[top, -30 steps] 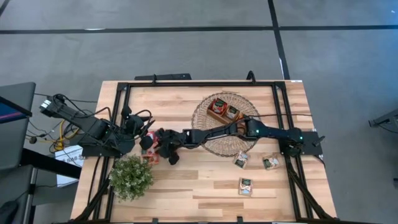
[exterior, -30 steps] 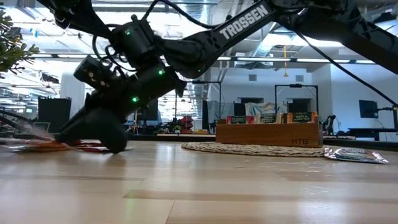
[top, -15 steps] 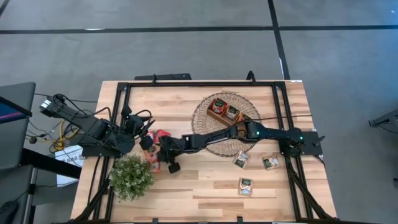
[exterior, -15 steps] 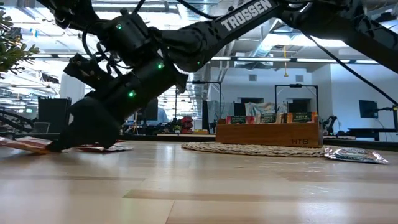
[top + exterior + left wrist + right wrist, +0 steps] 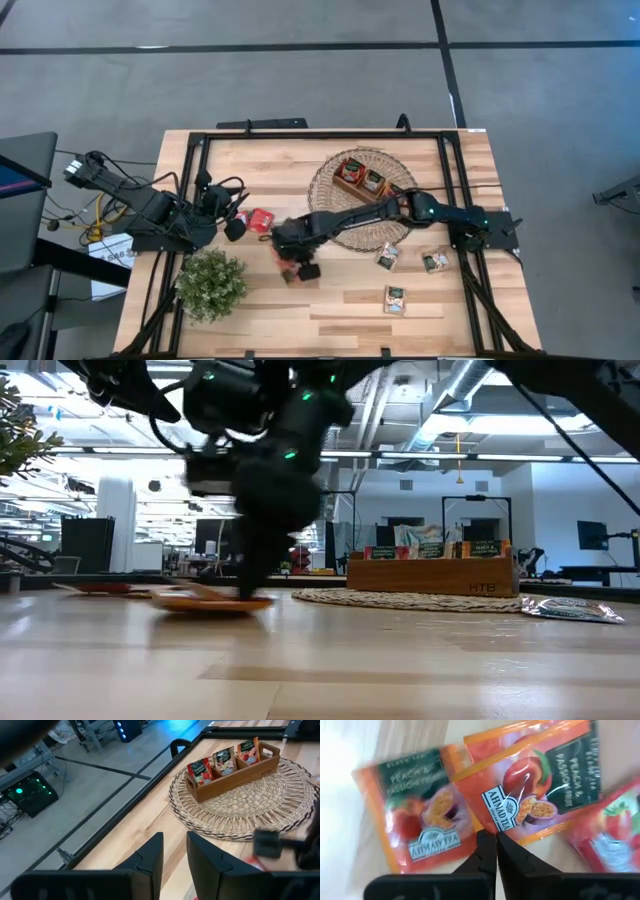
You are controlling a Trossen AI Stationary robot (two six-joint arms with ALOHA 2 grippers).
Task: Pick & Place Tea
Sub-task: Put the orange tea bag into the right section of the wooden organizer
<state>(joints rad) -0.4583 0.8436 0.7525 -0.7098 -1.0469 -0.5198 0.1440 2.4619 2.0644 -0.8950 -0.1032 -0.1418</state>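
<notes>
My right gripper (image 5: pixel 295 264) reaches across to the table's middle left and is shut on an orange peach-and-passion-fruit tea sachet (image 5: pixel 535 785). In the low view this sachet (image 5: pixel 210 601) sits low under the gripper (image 5: pixel 252 588). A second orange sachet (image 5: pixel 420 820) and a red one (image 5: pixel 615 835) lie close by. Another red sachet (image 5: pixel 262 220) lies flat beside my left gripper (image 5: pixel 238 226), which waits only slightly open (image 5: pixel 175 851) at the left edge. Three green-and-white sachets (image 5: pixel 388 257) (image 5: pixel 435 261) (image 5: pixel 395 298) lie flat at the right. My right gripper pinches the orange sachet between its two shut fingers (image 5: pixel 485 847) at the sachet's edge (image 5: pixel 492 831). The fingers come from above, pointing nearly straight down. The sachet spreads out flat below them, close over the table; whether it is lifted clear I cannot tell.
The wooden three-compartment tray (image 5: pixel 360 177) (image 5: pixel 232 767) stands on a round woven mat (image 5: pixel 325 185) at the far middle, with sachets standing in it. A potted plant (image 5: pixel 212 285) stands near the left front. A black frame (image 5: pixel 300 135) borders the table.
My right gripper has moved from the sachet pile by the left arm toward the near edge and then toward the right, tipping from a slant to nearly upright. An orange sachet has travelled with it, away from the pile.
</notes>
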